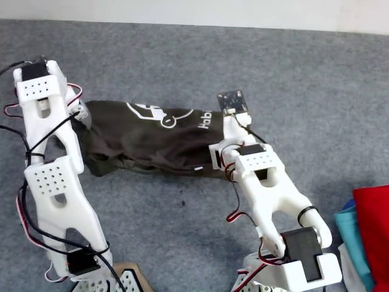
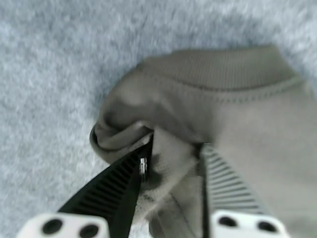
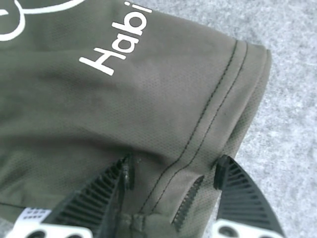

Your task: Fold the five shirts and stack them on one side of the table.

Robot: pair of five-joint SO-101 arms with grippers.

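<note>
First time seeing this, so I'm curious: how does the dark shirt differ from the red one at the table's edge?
The dark shirt lies crumpled mid-table with white print; the red shirt sits at the edge, plain where visible. The dark shirt has the left claw at its collar and the right claw at a hem; the red shirt is untouched, overlapping a teal one. Both are on the grey table.

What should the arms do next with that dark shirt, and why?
Probably raise both ends a little together and draw the dark shirt taut. The left gripper is open around bunched cloth by the collar, the right gripper sits at the hemmed end, and the shirt lies rumpled between them, not yet neatly folded.
</note>
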